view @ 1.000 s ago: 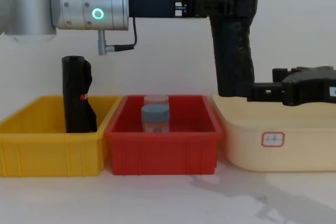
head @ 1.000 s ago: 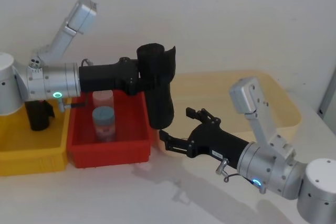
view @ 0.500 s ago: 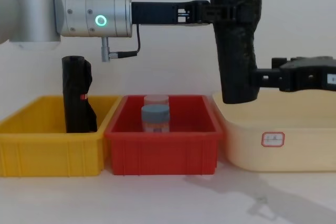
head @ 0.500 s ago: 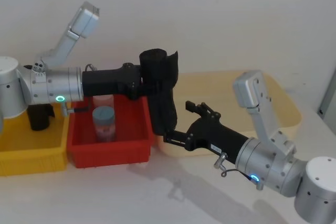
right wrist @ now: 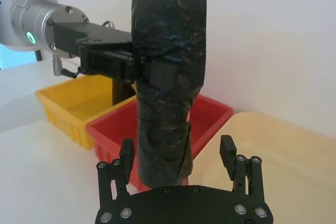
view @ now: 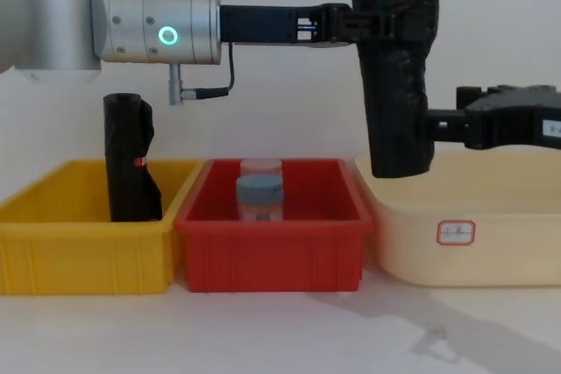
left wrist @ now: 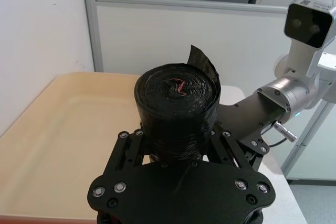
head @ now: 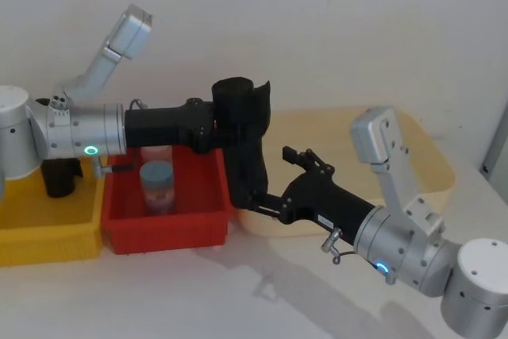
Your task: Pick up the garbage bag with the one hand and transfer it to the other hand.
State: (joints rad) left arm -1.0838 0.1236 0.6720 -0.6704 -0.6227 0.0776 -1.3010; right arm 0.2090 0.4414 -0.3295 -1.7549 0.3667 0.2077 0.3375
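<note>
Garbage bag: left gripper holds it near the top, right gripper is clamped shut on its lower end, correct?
No. The right gripper is open, its fingers straddling the lower end of the garbage bag without clamping it; the right wrist view shows it. The left gripper does hold it near the top.

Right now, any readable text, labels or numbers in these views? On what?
No text reads clearly.
Red-bordered white sticker on the cream tub front: print too blurred to read.
White label on the right gripper: too small to read.
Red mark on the black roll in the yellow bin: no letters discernible.
</note>
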